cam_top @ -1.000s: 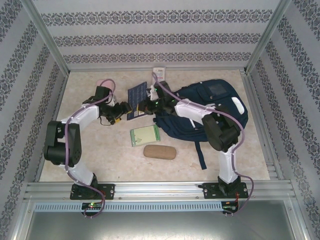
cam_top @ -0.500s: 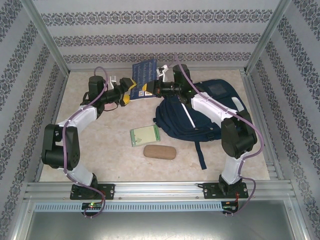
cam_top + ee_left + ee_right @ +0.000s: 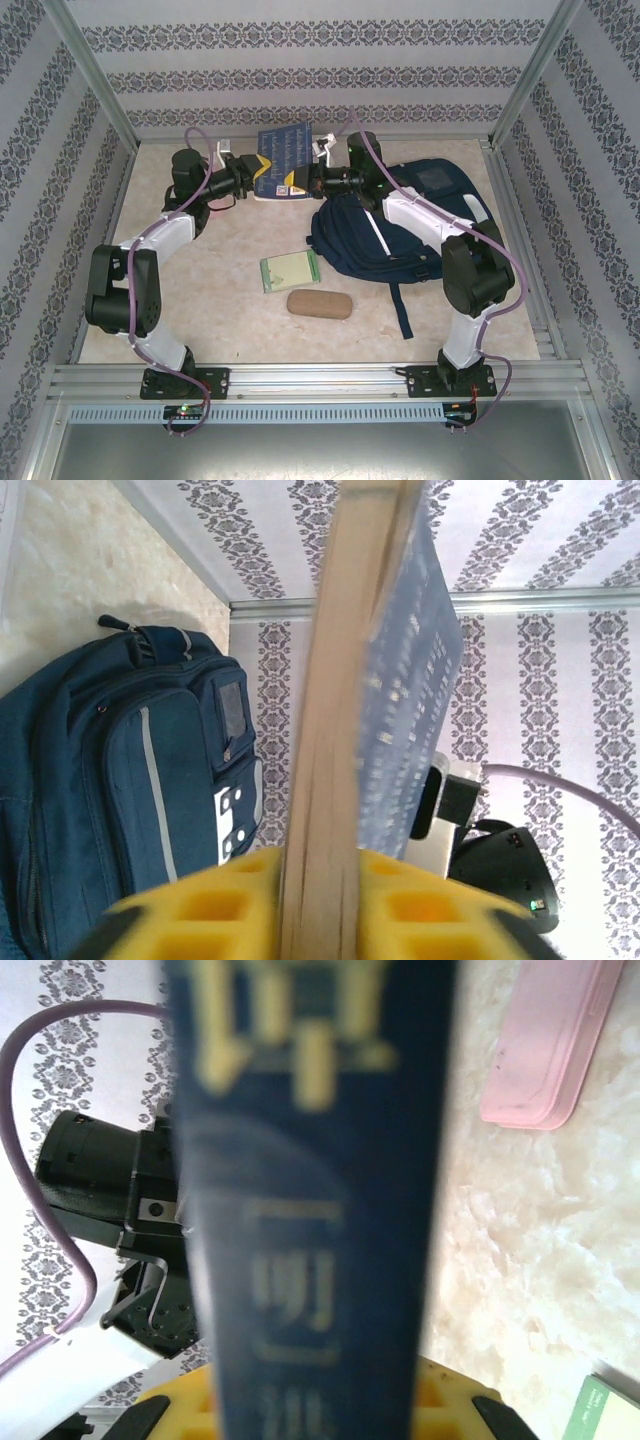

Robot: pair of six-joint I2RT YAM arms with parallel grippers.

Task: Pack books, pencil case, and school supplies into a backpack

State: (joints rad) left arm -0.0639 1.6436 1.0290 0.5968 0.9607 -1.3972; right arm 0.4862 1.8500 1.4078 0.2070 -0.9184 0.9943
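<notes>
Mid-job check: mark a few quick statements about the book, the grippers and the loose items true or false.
1. The left gripper and the right gripper are both clamped on the blue book. True.
2. The blue book lies flat on the table. False: it is held up in the air.
3. The green notebook is inside the backpack. False: it lies on the table, left of the backpack.
4. The brown pencil case lies on the table near the green notebook. True.

Cloth backpack (image 3: pixel 340 245), paper book (image 3: pixel 285 148) w/ smooth cover, matt stone-look table (image 3: pixel 200 290), alu frame (image 3: pixel 330 380).
</notes>
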